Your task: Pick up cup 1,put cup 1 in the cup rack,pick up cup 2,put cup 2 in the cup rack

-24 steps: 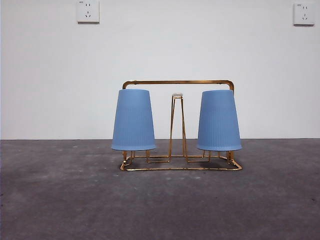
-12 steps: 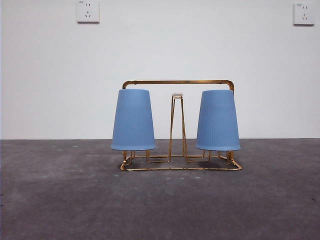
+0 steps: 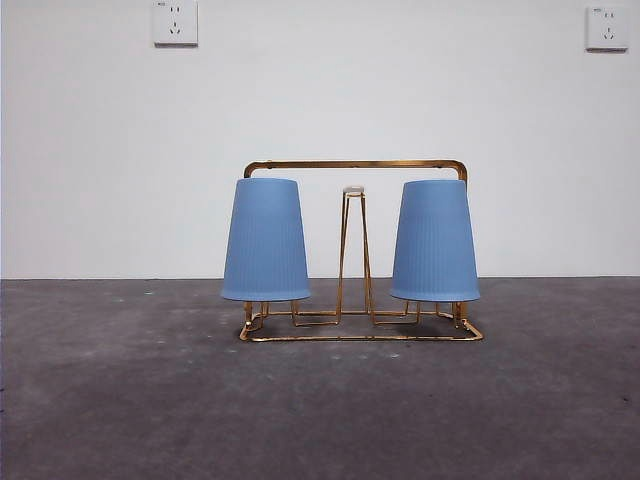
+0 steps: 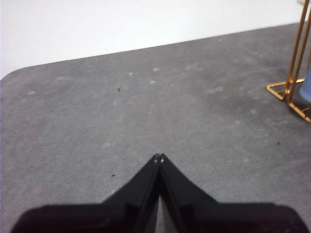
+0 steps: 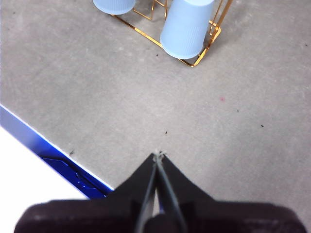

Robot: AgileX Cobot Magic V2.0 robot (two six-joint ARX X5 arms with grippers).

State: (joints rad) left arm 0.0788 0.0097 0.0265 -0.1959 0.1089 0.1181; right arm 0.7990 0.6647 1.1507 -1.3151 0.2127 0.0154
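Note:
The gold wire cup rack (image 3: 355, 165) stands mid-table with two blue ribbed cups hung upside down on its prongs: one at the left (image 3: 265, 240), one at the right (image 3: 434, 241). A bare prong with a pale tip (image 3: 353, 190) rises between them. The right wrist view shows both cups (image 5: 187, 26) (image 5: 112, 5) on the rack (image 5: 194, 62), far from my right gripper (image 5: 158, 155), which is shut and empty. My left gripper (image 4: 159, 158) is shut and empty over bare table; a rack corner (image 4: 286, 92) and a sliver of cup (image 4: 306, 91) show at its view's edge.
The grey table top (image 3: 320, 400) runs back to a white wall with two sockets (image 3: 175, 22) (image 3: 607, 27). In the right wrist view a blue table edge (image 5: 43, 145) lies near the right gripper.
The right cup has shifted very slightly leftward on its prong. My left gripper has come down; nothing else has moved.

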